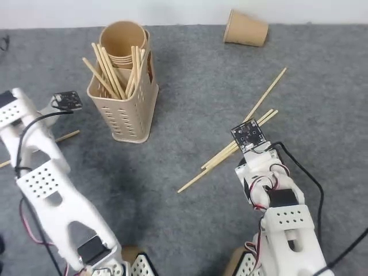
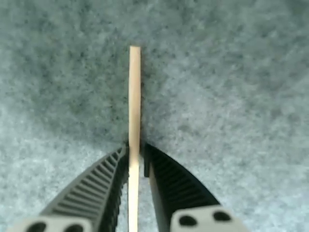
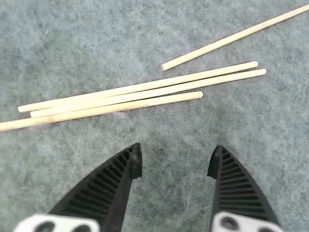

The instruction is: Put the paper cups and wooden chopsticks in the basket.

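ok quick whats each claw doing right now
left claw: shut on a wooden chopstick
right claw: open, holding nothing, near the loose chopsticks on the mat

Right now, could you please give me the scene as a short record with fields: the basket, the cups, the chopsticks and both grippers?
basket: upright on the grey mat, holding stacked paper cups and several sticks
cup outside: one, lying on its side near the mat's far edge
loose chopsticks: four, flat on the mat by the right gripper
left gripper: shut on a single chopstick
right gripper: open, holding nothing
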### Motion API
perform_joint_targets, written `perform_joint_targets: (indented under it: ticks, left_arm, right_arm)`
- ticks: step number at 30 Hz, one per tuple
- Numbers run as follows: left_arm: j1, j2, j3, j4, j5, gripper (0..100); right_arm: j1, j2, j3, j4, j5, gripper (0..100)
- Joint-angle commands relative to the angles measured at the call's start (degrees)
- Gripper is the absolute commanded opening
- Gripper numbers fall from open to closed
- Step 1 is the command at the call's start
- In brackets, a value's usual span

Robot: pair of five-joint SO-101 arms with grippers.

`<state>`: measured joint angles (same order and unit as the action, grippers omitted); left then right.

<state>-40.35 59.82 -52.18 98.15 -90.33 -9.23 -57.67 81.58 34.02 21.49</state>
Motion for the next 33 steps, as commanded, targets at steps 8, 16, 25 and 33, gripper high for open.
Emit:
perform_joint_targets:
  ticks: [8,16,25,33]
  left_arm:
    - [0.5,-2.3,0.4,-0.8,0.2,2]
    - [0.4,-2.1,0.5,-1.8,5.2,16]
    - [1.1,1.7,0.0,-1.1,1.8,1]
    - [0.9,-3.3,-1.5,2.5,3.2,1]
  right_arm:
    - [0.2,-0.4,-0.3,-0.8,0.4,23.0]
    - [0.2,-0.4,-0.3,-0.6,0.4,23.0]
    - [0.2,-0.4,-0.3,-0.6,0.4,23.0]
    - [0.2,-0.4,-0.3,-0.6,0.4,23.0]
